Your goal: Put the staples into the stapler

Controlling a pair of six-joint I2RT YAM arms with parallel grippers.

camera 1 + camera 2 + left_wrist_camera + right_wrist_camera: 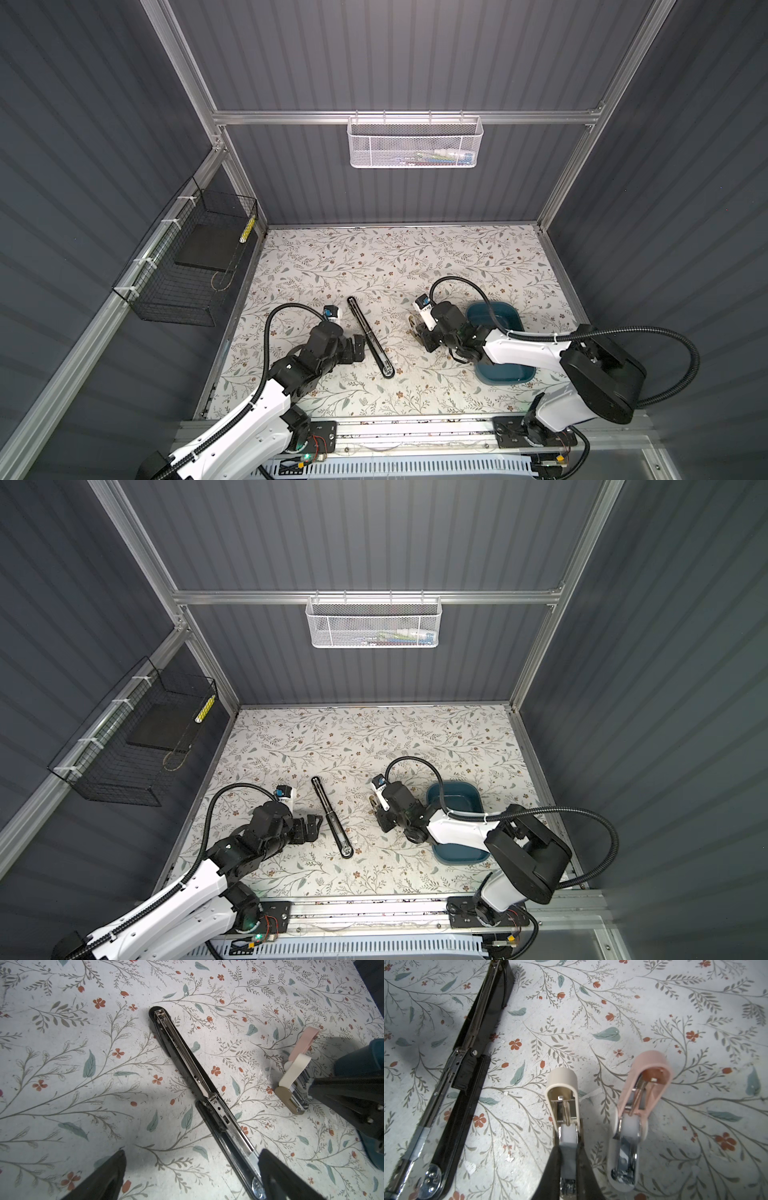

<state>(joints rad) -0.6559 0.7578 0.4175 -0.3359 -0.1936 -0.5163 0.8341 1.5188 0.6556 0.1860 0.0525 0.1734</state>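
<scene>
long black stapler [370, 336] lies opened flat on the floral table [457, 257], running far-left to near-right. staples [419, 1142]: short silvery strip in its rail, twd the near end. left gripper [193, 1152] spread wide, holding nothing, low just left of the stapler's near half. right gripper [569, 1153] clamped on an opened cream mini stapler [561, 1084], right of the black one. pink mini stapler [650, 1076] lies just beside it, not touching. blue tub [494, 316] at right.
</scene>
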